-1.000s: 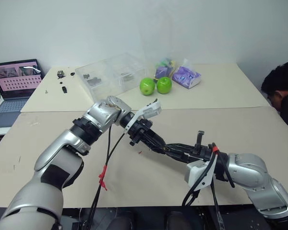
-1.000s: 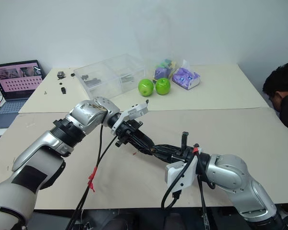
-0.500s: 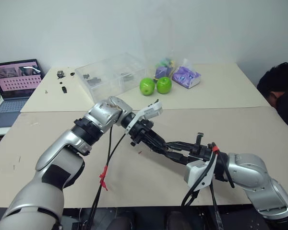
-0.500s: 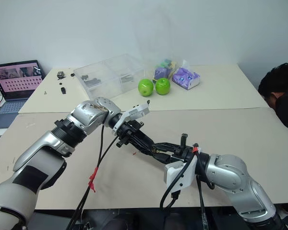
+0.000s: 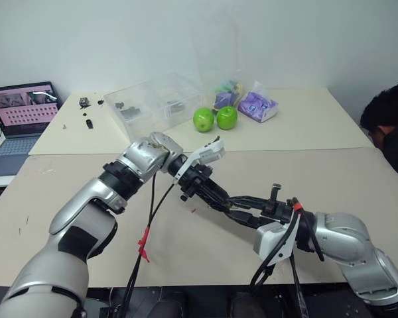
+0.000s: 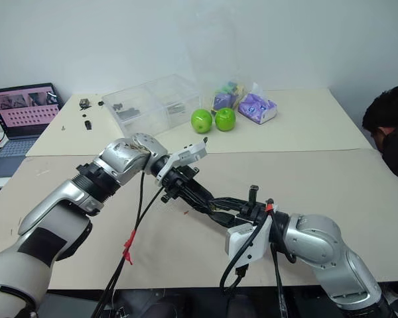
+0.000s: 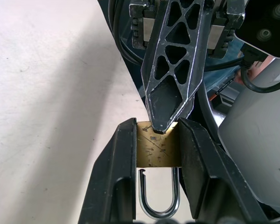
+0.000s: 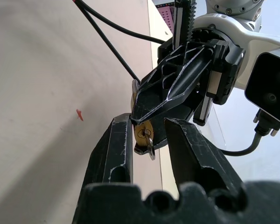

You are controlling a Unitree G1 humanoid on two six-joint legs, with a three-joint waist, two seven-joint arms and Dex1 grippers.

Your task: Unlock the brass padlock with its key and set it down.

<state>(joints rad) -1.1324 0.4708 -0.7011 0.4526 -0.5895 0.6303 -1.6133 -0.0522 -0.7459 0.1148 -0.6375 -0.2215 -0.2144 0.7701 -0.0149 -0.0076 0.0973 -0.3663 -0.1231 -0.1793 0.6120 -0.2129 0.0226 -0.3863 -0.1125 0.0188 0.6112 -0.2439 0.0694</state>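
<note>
The left gripper point(image 7: 156, 158) clamps the brass padlock point(image 7: 157, 148) by its body above the table point(image 5: 358, 179), shackle toward its wrist. The right gripper point(image 8: 147, 140) stands slightly parted around the key point(image 8: 150, 145), which sits in the keyhole; whether its pads touch the key, I can't tell. Next, I'd say: close squarely on the key, then let go with the left gripper; the padlock is already open.

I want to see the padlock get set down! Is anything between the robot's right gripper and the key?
Nothing visible. The key sits in the brass padlock, in the gap between the right gripper's open fingers. The left gripper holds the padlock.
</note>
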